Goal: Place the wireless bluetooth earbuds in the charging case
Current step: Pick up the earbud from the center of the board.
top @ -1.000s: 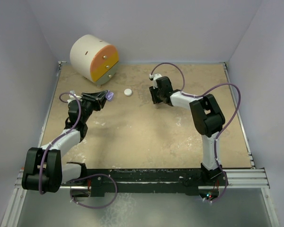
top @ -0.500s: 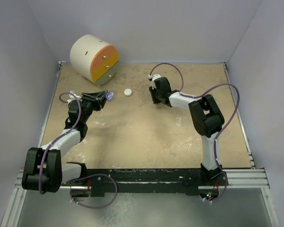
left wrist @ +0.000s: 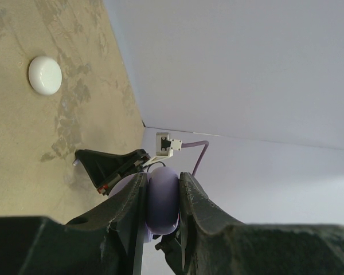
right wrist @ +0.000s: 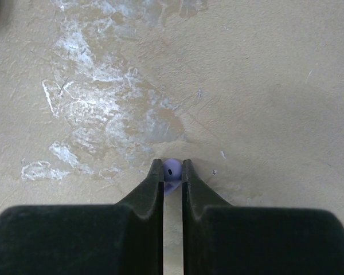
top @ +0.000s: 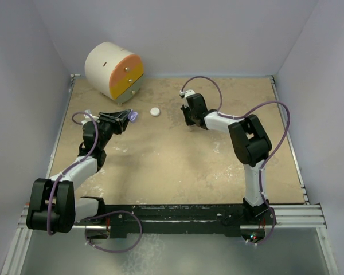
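Right gripper [right wrist: 172, 166] closed, pinching purple earbud [right wrist: 171, 171], its opening facing upward.

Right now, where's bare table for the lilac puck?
Free: the tan tabletop between the two arms, and the far right corner behind the right arm. Crowded: far left, where the cream-and-orange cylinder, left gripper clamping the lilac round puck, small white round puck are; nearer the middle, right gripper pinching a tiny purple earbud cluster.

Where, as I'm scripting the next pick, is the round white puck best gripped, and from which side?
Probably across its rim, coming straight down. The white puck lies flat on the table, a low round dome, so opposite edges offer the only purchase. Nothing touches it. The left claw holds a lilac puck, the right claw a purple earbud.
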`<state>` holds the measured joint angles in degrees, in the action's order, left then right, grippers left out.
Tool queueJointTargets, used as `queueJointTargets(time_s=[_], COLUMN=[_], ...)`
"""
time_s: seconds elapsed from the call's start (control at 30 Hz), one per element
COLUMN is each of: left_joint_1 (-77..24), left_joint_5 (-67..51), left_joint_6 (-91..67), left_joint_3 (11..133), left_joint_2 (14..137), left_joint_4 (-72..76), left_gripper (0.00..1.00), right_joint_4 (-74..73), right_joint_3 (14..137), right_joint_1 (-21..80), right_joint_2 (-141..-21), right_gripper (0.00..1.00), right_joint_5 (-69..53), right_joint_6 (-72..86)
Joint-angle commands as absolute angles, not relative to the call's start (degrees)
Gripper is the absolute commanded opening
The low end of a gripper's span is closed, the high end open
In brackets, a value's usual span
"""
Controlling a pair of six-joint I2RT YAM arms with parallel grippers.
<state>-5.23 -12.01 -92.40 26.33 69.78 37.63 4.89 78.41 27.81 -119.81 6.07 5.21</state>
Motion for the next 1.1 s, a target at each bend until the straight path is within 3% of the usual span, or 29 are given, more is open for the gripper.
queueJointTargets(time_s=[0.0,0.27,0.7,1.07], left_joint_1=[-4.7,-4.9,-9.4,-12.9], left_joint_5=[-12.8,-15.9,-19.3,-20.5], left_joint_6=[-91.8,-92.1,-93.5,-95.1], left_joint_3=[27.0,30.6,38.1,42.5], left_joint_2=[70.5,73.4,80.1,85.8], left_joint_4=[41.2,40.8,41.0,41.5], left_gripper=[0.0,0.0,0.0,0.0], right_joint_4=[5.3,24.0,61.8,83.1], right_joint_3=[76.9,73.9,63.8,54.2], right_joint_1=[27.6,27.6,28.1,33.0], right_joint_2=[-116.0,-105.1,-100.4,-99.0], right_gripper=[0.0,0.0,0.0,0.0], right_joint_5=[4.4,1.0,-12.5,-17.1], right_joint_6=[4.7,3.5,-6.2,-21.5])
